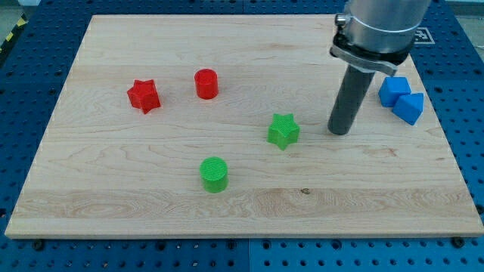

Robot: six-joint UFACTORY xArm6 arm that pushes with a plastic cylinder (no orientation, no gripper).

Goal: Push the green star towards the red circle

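The green star (283,131) lies near the board's middle, slightly right. The red circle (206,83) stands up and to the left of it. My tip (339,131) rests on the board just to the right of the green star, a small gap apart from it and at about the same height in the view. The rod rises from the tip to the arm's grey body at the view's top right.
A red star (144,96) lies left of the red circle. A green circle (214,174) stands below and left of the green star. A blue cube and a blue triangle sit near the wooden board's (98,189) right edge.
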